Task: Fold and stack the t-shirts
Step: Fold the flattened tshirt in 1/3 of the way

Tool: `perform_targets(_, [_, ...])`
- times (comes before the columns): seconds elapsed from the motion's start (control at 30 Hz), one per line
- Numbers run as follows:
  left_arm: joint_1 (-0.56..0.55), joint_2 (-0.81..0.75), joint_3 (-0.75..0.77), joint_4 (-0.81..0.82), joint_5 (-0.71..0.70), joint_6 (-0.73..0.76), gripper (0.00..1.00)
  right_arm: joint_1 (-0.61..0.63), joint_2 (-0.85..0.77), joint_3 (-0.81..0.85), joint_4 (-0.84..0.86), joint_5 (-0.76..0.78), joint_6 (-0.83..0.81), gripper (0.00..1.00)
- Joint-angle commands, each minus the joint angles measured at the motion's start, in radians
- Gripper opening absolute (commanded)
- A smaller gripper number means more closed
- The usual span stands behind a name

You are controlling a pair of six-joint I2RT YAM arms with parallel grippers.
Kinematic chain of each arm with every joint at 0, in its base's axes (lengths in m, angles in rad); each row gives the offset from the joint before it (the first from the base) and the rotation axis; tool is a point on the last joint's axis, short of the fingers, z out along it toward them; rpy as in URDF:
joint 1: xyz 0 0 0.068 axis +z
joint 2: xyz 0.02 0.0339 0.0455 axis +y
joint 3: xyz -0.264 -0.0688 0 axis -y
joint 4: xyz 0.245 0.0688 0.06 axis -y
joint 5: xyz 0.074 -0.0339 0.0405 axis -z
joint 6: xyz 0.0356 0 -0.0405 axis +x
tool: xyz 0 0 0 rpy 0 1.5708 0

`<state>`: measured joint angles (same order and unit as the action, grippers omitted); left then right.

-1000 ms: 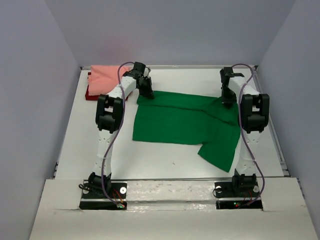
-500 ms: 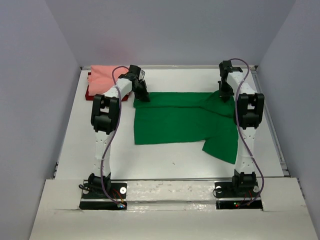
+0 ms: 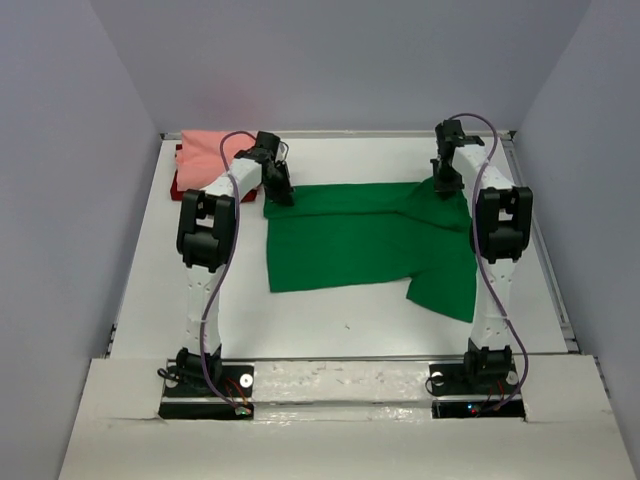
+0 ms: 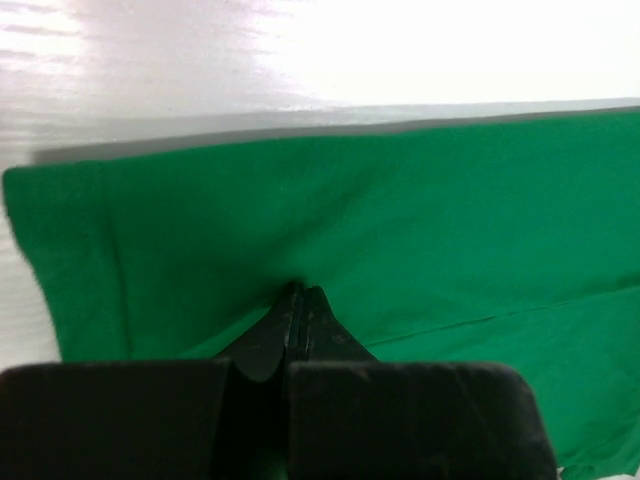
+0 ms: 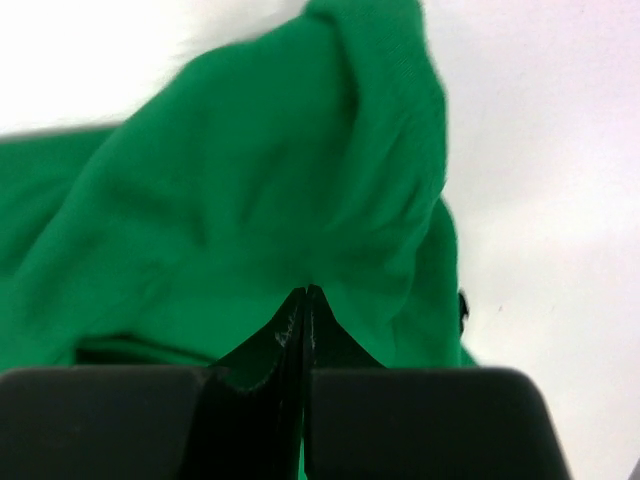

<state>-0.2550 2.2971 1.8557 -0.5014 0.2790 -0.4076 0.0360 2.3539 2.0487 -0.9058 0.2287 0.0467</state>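
A bright green t-shirt (image 3: 360, 235) lies spread across the middle of the table, one sleeve hanging down at the front right. My left gripper (image 3: 281, 193) is shut on the green t-shirt (image 4: 330, 230) at its far left corner. My right gripper (image 3: 445, 184) is shut on the same shirt (image 5: 250, 200) at its far right corner, where the cloth bunches up. A salmon pink t-shirt (image 3: 208, 152) lies folded at the far left on top of a dark red t-shirt (image 3: 180, 187), of which only an edge shows.
The white table (image 3: 330, 320) is walled in by grey panels on three sides, with a raised rail (image 3: 545, 250) along its right edge. Both arm bases (image 3: 205, 378) sit at the near edge.
Both grippers have drawn the green shirt's far edge to the left, its right end also toward the back of the table. The shirt has slid with them and lies flatter and straighter.
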Motion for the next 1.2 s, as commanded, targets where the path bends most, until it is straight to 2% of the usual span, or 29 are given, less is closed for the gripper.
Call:
perform_targets(0.0, [-0.027, -0.154, -0.030, 0.000, -0.073, 0.041, 0.00, 0.094, -0.183, -0.042, 0.068, 0.014, -0.015, 0.13])
perform_targets(0.03, [-0.041, -0.168, -0.036, -0.002, -0.102, 0.047, 0.00, 0.122, -0.202, -0.051, 0.059, 0.015, -0.011, 0.17])
perform_targets(0.07, [-0.049, -0.191, -0.038, -0.003, -0.113, 0.056, 0.00, 0.133, -0.217, -0.074, 0.058, 0.024, -0.008, 0.28])
perform_targets(0.17, [-0.072, -0.214, -0.038, -0.009, -0.135, 0.069, 0.00, 0.156, -0.257, -0.113, 0.056, 0.015, 0.004, 0.39])
perform_targets(0.3, [-0.090, -0.222, -0.015, -0.025, -0.124, 0.073, 0.00, 0.156, -0.257, -0.151, 0.061, -0.040, 0.001, 0.43])
perform_targets(0.97, [-0.130, -0.257, 0.003, -0.049, -0.110, 0.084, 0.00, 0.137, -0.097, -0.085, 0.085, -0.101, 0.005, 0.40])
perform_targets(1.07, [-0.132, -0.249, 0.003, -0.048, -0.106, 0.084, 0.00, 0.137, -0.082, -0.084, 0.087, -0.103, 0.005, 0.37])
perform_targets(1.13, [-0.132, -0.246, 0.005, -0.046, -0.101, 0.085, 0.00, 0.137, -0.079, -0.084, 0.088, -0.107, 0.013, 0.29])
perform_targets(1.17, [-0.133, -0.243, 0.007, -0.046, -0.101, 0.082, 0.00, 0.137, -0.079, -0.085, 0.088, -0.108, 0.018, 0.22])
